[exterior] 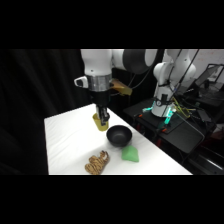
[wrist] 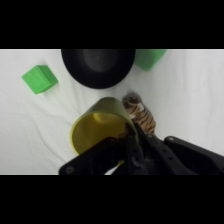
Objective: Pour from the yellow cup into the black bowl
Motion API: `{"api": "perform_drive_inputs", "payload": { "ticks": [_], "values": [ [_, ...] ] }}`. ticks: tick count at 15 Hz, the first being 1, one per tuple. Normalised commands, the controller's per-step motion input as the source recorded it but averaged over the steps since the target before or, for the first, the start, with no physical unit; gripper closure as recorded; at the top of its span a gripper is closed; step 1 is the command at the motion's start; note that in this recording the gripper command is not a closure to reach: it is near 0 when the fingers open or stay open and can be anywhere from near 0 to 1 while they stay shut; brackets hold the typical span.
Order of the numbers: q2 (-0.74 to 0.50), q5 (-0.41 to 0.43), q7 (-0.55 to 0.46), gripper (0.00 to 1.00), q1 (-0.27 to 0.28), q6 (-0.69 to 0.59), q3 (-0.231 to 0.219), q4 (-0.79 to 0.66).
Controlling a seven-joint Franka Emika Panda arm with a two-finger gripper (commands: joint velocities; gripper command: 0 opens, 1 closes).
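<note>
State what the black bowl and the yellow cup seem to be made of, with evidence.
The black bowl: probably glazed ceramic or hard plastic; glossy, with a soft sheen inside. The yellow cup: likely plastic; smooth, evenly mustard coloured, thin-rimmed. Neither is certain.

**Two cameras, one tabletop**

We set the side camera beside the table (exterior: 65, 145), looking across and down from some way off, with the arm's base at upper right. We mounted the wrist camera close above, looking past the gripper (wrist: 131, 150). Both views shared the yellow cup (exterior: 99, 122) (wrist: 97, 131), black bowl (exterior: 119, 135) (wrist: 98, 67) and tiger toy (exterior: 97, 163) (wrist: 141, 116).
</note>
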Motion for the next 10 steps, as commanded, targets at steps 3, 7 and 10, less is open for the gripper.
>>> {"api": "perform_drive_inputs", "payload": {
  "ticks": [3, 7, 10],
  "values": [
    [-0.4, 0.395, -0.37, 0.17, -0.073, 0.21, 0.092, -0.47],
    [-0.28, 0.715, -0.79, 0.18, -0.146, 0.3, 0.066, -0.4],
    [-0.16, 0.786, -0.93, 0.19, -0.19, 0.06, 0.005, -0.27]
  ]
}}
